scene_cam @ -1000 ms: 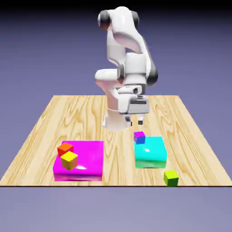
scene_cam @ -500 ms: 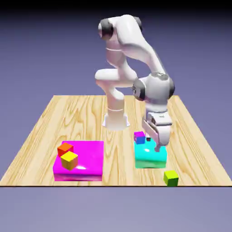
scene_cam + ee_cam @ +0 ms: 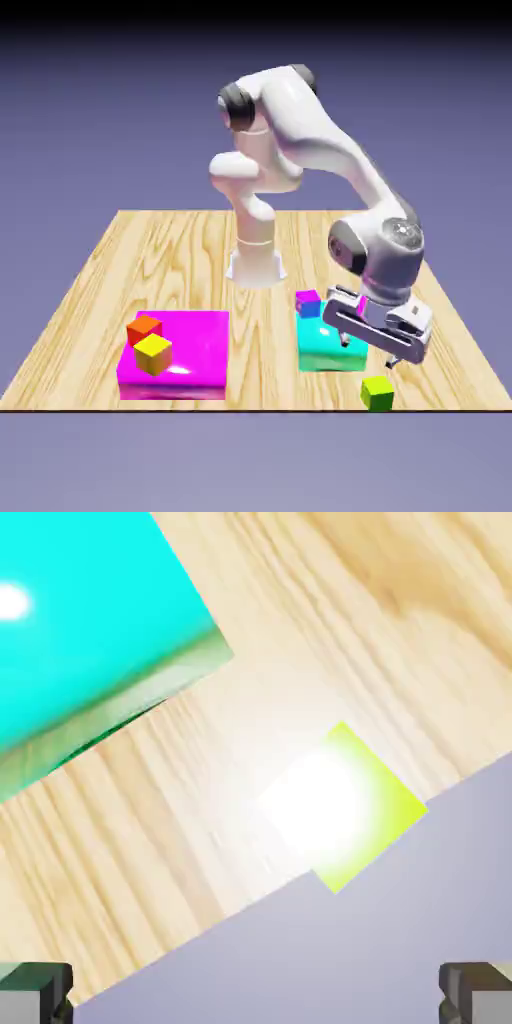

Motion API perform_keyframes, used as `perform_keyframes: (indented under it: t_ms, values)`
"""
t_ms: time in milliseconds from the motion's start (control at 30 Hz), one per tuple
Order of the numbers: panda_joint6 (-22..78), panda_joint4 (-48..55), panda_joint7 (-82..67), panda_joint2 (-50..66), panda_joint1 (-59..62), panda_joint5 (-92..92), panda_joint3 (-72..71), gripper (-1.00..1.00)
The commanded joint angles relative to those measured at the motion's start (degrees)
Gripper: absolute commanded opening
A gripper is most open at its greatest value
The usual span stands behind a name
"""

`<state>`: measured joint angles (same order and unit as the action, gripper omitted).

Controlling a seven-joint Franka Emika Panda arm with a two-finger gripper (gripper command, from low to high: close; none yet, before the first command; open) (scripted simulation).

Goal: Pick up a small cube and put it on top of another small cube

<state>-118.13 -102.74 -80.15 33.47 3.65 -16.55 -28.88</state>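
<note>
The small cube, lime-green with a yellow-green top, sits on the wood near the table's front edge, toward the exterior view's right. My gripper hovers just above it and slightly toward the exterior view's left, open, with nothing between its fingers. In the hand view the small cube lies ahead under a bright glare, right at the table's edge. My gripper shows both grey fingertips far apart at the bottom corners. A purple-and-blue small cube rests on the back corner of the cyan block.
The big cyan block stands close beside the lime cube. A large magenta block on the exterior view's left carries an orange cube and a yellow cube. The table's front edge runs just past the lime cube.
The arm has swung from behind the cyan block over it toward the front right. The hand has come down and now hangs over the lime-green cube. The jaws stayed open.
</note>
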Motion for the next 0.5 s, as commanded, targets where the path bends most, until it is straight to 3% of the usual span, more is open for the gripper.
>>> perform_keyframes:
  t_ms: [0, 367, 467]
  values:
    - [1.14, 1.19, -2.5, 1.35, 0.09, -0.34, -0.59, 0.0]
    - [13.42, 14.0, -29.45, 15.88, 1.04, -3.98, -6.94, 0.0]
    - [8.45, 11.16, -28.66, 18.31, 0.82, -5.5, -5.62, 0.0]
